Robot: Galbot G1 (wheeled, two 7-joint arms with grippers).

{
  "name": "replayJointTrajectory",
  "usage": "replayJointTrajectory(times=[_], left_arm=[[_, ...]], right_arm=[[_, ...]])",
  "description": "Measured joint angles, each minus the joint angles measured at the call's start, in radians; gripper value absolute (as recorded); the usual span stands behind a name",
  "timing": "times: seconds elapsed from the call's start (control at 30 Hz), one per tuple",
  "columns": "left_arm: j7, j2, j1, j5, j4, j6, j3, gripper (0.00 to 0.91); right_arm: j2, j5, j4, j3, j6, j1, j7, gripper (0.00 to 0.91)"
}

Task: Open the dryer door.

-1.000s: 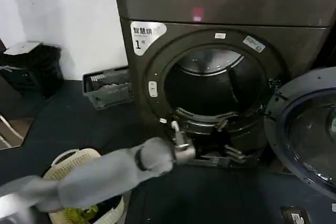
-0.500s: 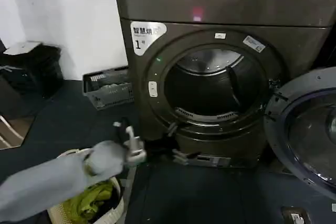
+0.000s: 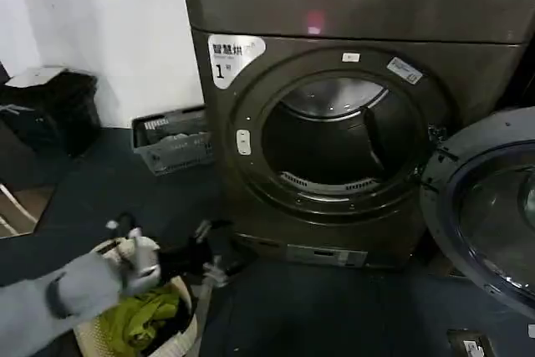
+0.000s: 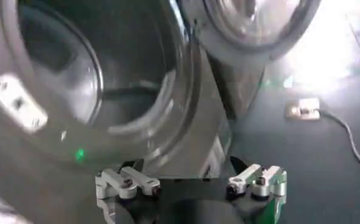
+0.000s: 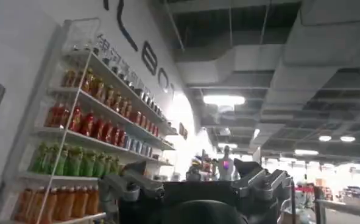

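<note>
We see the dryer [image 3: 334, 114] standing against the wall, its round drum opening [image 3: 338, 140] uncovered. The door [image 3: 489, 206] is swung wide, hanging just beside the dryer's right edge, with its chrome ring and dark glass facing us. A white label [image 3: 232, 58] marked "1" sits on the dryer front, above and to the left of the opening. A small pink light [image 3: 315, 22] glows on the panel above the opening.

Our left gripper [image 3: 205, 261] hangs low, in front of the dryer's lower left corner and apart from it, over a pale laundry basket [image 3: 184, 336] that holds green cloth [image 3: 142, 319]. In the left wrist view the left gripper [image 4: 190, 182] has its fingers [image 4: 128, 181] spread wide with nothing between them; past them we see the dryer [image 4: 186, 146] front and the open door [image 4: 253, 24] above. A small white device [image 4: 304, 108] with a cable lies on the dark floor [image 4: 314, 164] to the side of the dryer.

A grey crate [image 3: 171, 141] stands on the floor left of the dryer, against the wall, and a black bin [image 3: 54, 110] stands farther left.

Our right gripper [image 5: 198, 182] is raised well away from the dryer, pointing toward shelves of bottles [image 5: 88, 128] and a ceiling with lights. Its fingers [image 5: 131, 185] stand apart and hold nothing.
</note>
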Motion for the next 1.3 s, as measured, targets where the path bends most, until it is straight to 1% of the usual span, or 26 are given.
replayJointTrajectory(times=[0.07, 0.17, 0.3, 0.4, 0.6, 0.73, 0.83, 1.03, 1.2, 1.3], left_arm=[[0.001, 0.056, 0.054, -0.001, -0.023, 0.020, -0.045, 0.907], [0.025, 0.134, 0.150, -0.011, -0.033, 0.008, -0.121, 0.907], [0.060, 0.235, 0.303, 0.026, -0.041, 0.008, -0.239, 0.907], [0.074, 0.301, 0.372, 0.060, -0.042, 0.020, -0.294, 0.907], [0.104, 0.405, 0.447, 0.062, -0.052, 0.073, -0.367, 0.907], [0.132, 0.468, 0.471, 0.088, -0.046, 0.103, -0.392, 0.907], [0.153, 0.506, 0.477, 0.136, -0.031, 0.098, -0.397, 0.907], [0.170, 0.565, 0.506, 0.155, -0.004, 0.096, -0.410, 0.907], [0.173, 0.596, 0.646, 0.155, 0.024, 0.083, -0.530, 0.907], [0.196, 0.608, 0.692, 0.157, 0.041, 0.089, -0.573, 0.907]], right_arm=[[0.002, -0.001, 0.005, -0.001, 0.000, 0.003, -0.001, 0.907], [0.003, -0.001, 0.015, -0.003, -0.002, 0.008, -0.006, 0.907], [0.003, 0.000, 0.025, -0.006, -0.005, 0.018, -0.006, 0.907], [0.006, 0.000, 0.031, -0.009, -0.006, 0.023, -0.006, 0.907], [-0.001, -0.003, 0.026, -0.003, -0.005, 0.023, -0.009, 0.907], [-0.001, -0.008, 0.029, -0.003, -0.002, 0.029, -0.012, 0.907], [-0.002, -0.004, 0.028, -0.005, -0.003, 0.034, -0.012, 0.907], [-0.006, -0.003, 0.025, -0.004, -0.001, 0.035, -0.013, 0.907], [-0.005, -0.006, 0.029, -0.003, 0.003, 0.034, -0.014, 0.907], [-0.008, -0.006, 0.028, 0.000, 0.005, 0.035, -0.014, 0.907]])
